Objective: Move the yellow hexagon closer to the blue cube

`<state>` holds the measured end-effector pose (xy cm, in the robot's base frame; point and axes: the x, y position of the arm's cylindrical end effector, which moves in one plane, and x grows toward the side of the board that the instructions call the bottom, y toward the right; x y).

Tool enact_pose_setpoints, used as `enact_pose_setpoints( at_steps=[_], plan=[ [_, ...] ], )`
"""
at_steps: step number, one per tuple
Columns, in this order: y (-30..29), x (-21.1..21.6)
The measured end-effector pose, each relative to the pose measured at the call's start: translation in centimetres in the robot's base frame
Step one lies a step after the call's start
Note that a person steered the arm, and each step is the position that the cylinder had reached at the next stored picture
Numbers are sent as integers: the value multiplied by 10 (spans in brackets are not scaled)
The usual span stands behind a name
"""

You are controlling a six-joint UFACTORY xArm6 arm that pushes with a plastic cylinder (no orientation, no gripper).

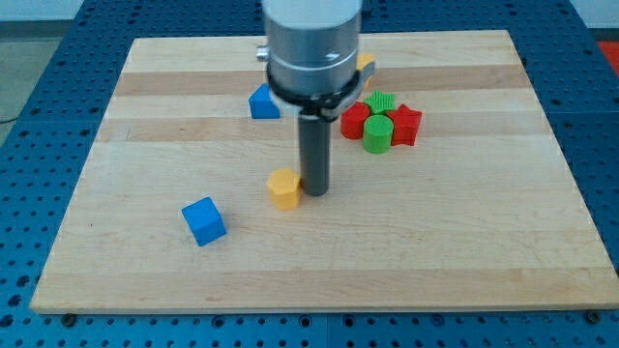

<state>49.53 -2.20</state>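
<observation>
The yellow hexagon (284, 188) lies near the middle of the wooden board (464, 232). My tip (314, 190) stands right against the hexagon's right side, touching or nearly touching it. The blue cube (204, 220) sits below and to the left of the hexagon, about a block's width of bare board between them. The rod rises to the arm's grey body at the view's top.
A second blue block (263, 102) lies at the upper middle, left of the arm. A cluster of two red blocks (356, 120) (405, 125) and two green blocks (377, 134) (381, 101) sits right of the rod. A yellow block (366, 63) peeks out behind the arm.
</observation>
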Motion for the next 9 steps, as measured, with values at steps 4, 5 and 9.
enact_pose_setpoints(
  at_steps=[4,5,9],
  plan=[
    [-11,-23],
    [-44,-3],
    [-123,-49]
  ],
)
